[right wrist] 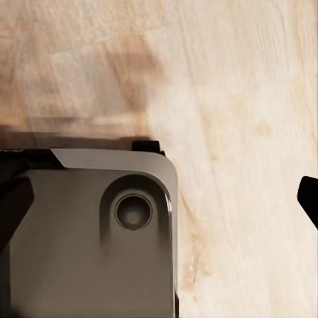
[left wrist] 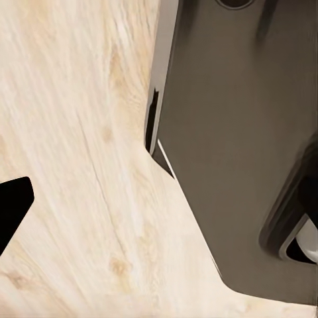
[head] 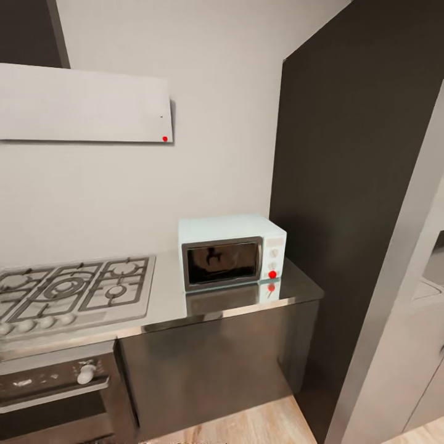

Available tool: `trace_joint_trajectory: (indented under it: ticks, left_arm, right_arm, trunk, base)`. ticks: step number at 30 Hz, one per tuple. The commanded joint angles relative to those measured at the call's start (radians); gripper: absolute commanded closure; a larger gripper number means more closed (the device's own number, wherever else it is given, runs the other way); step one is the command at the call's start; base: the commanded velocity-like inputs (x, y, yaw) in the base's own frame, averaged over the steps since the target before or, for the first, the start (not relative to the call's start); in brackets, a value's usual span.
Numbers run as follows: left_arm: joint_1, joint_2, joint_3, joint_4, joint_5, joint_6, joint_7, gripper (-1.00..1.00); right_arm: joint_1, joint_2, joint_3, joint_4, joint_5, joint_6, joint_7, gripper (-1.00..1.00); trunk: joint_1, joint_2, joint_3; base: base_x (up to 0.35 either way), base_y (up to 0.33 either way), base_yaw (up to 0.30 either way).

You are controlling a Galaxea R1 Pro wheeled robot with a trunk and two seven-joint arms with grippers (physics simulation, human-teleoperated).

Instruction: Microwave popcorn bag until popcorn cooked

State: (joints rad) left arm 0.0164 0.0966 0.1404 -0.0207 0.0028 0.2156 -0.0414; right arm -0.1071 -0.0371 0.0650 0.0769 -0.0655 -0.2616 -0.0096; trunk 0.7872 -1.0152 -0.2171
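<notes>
The pale blue microwave (head: 231, 250) stands on the grey glossy countertop (head: 166, 296), at its right end against the wall. Its dark glass door is closed, and two white knobs and a red dot sit on its right panel. The popcorn bag and the popcorn are out of view. My left gripper (left wrist: 159, 218) hangs over the wooden floor beside the robot's grey base, one black fingertip (left wrist: 13, 205) at the picture's edge. My right gripper (right wrist: 159, 212) is open above the base, its black fingertips (right wrist: 310, 199) far apart. Neither holds anything.
A steel gas hob (head: 74, 290) lies left of the microwave under a white hood (head: 83, 105). A built-in oven (head: 55, 382) sits below the hob. A tall dark cabinet (head: 351, 185) closes the right side, with a pale pillar (head: 394, 320) nearer. Wooden floor (head: 246, 425) lies before the cabinets.
</notes>
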Motion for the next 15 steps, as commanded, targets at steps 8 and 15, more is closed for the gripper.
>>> trace_joint_trajectory:
  ticks: [8, 15]
  left_arm:
    - [0.000, -0.002, 0.007, -0.002, 0.000, 0.005, -0.003, -1.00]
    - [0.000, -0.007, 0.007, -0.002, 0.000, 0.005, -0.003, -1.00]
  right_arm:
    - [-0.002, 0.000, 0.007, 0.004, -0.007, -0.008, -0.001, -1.00]
    - [-0.002, 0.000, 0.005, -0.009, -0.006, -0.004, -0.001, -1.00]
  trunk:
    - [0.000, -0.001, -0.010]
    - [0.000, -0.001, -0.018]
  base:
    - [0.000, 0.000, 0.210]
    - [0.000, 0.000, 0.209]
